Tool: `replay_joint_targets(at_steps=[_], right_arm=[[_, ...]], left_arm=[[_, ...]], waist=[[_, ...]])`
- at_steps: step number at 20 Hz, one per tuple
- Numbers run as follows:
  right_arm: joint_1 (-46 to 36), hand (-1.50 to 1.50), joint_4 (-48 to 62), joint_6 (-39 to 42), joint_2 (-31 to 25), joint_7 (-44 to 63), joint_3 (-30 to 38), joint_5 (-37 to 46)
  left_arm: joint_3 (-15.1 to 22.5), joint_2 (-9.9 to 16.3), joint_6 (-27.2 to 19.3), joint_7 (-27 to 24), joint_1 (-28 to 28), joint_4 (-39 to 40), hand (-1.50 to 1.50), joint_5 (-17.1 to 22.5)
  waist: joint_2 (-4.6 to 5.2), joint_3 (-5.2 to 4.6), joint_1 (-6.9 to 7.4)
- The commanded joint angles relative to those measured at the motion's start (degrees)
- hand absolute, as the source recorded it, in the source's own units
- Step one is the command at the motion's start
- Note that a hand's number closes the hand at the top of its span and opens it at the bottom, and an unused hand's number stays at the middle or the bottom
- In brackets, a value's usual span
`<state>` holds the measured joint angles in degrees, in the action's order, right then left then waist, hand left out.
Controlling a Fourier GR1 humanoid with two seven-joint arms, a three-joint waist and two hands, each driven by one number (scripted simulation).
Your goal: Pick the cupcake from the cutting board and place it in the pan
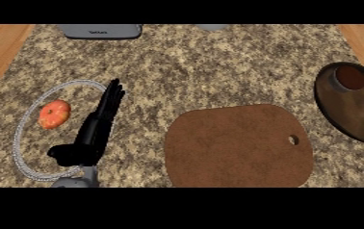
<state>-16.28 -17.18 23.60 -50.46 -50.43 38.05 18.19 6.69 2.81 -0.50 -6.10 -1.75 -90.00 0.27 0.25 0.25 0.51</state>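
Note:
The brown cutting board lies at the lower middle with a small hole near its right edge and nothing on it. At the right edge of the head view sits the dark pan, partly cut off. A small round brown cupcake stands inside the pan near its far side. My left hand rests at the lower left, open, with straight fingers pointing away from me, well to the left of the board. My right hand does not show.
A clear-rimmed round plate lies under and left of my left hand, holding an orange-red fruit. A grey appliance stands at the counter's far edge, with another grey thing to its right. Wooden strips border both sides.

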Motion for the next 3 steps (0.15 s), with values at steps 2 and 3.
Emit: replay_joint_targets(at_steps=[2,3], right_arm=[[1.1,-1.5,0.47,3.37,0.35,-9.63,-1.1,-0.04],[0.57,-1.5,0.97,2.0,-0.06,-9.83,-1.25,0.27]], left_arm=[[-0.02,-0.99,-0.16,-3.13,-0.51,3.06,0.0,-0.54],[1.05,-2.03,-1.4,-0.01,-2.16,1.46,0.0,-1.24]], waist=[[0.07,-0.03,-0.02],[0.14,0.07,0.21]])
